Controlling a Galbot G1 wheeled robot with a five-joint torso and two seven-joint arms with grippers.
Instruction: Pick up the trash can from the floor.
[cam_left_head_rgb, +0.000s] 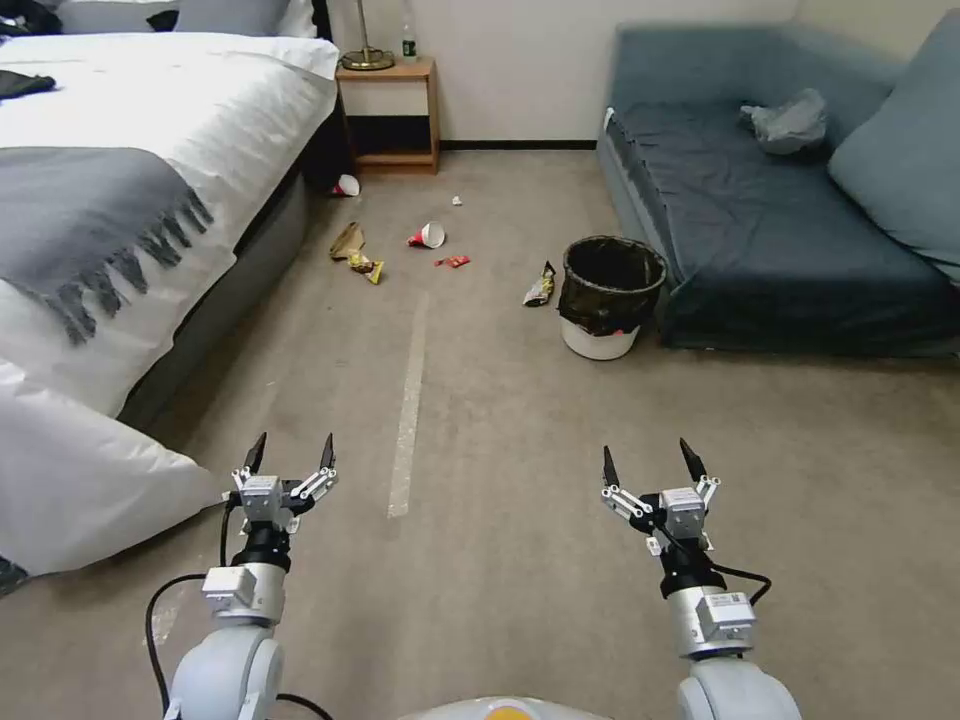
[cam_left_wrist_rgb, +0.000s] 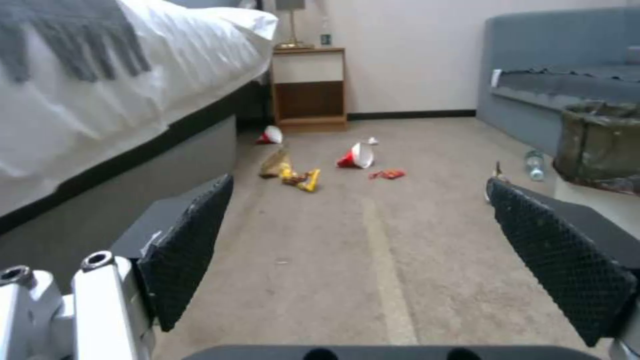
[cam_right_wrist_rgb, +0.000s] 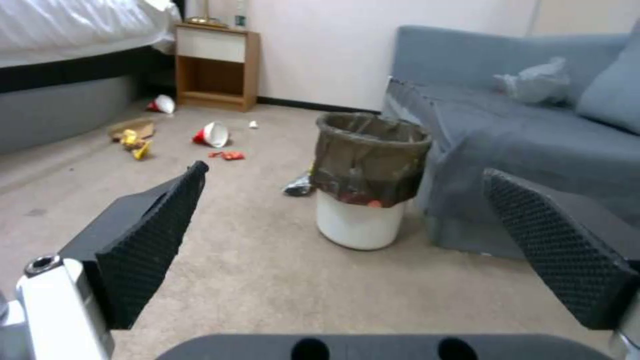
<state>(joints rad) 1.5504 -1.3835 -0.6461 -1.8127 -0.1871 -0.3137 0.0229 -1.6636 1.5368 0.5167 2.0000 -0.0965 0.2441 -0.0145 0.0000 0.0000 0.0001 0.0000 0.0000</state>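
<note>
The trash can (cam_left_head_rgb: 606, 297) is a small white bin with a black bag folded over its rim. It stands upright on the floor (cam_left_head_rgb: 500, 450) against the sofa's front corner, far ahead and to the right. The right wrist view shows the trash can (cam_right_wrist_rgb: 365, 181) straight ahead of my right gripper (cam_right_wrist_rgb: 347, 250), well apart from it. My left gripper (cam_left_head_rgb: 291, 452) and right gripper (cam_left_head_rgb: 650, 457) hover well above the carpet near me, both open and holding nothing. The left wrist view catches the trash can's edge (cam_left_wrist_rgb: 600, 145) beyond my left gripper (cam_left_wrist_rgb: 360, 260).
A bed (cam_left_head_rgb: 130, 200) with a grey throw lines the left side. A blue-grey sofa (cam_left_head_rgb: 790, 220) holding a grey plastic bag (cam_left_head_rgb: 790, 122) is on the right. A nightstand (cam_left_head_rgb: 390, 112) stands at the far wall. Cups (cam_left_head_rgb: 428, 236) and wrappers (cam_left_head_rgb: 358, 252) litter the carpet beyond a pale strip (cam_left_head_rgb: 408, 400).
</note>
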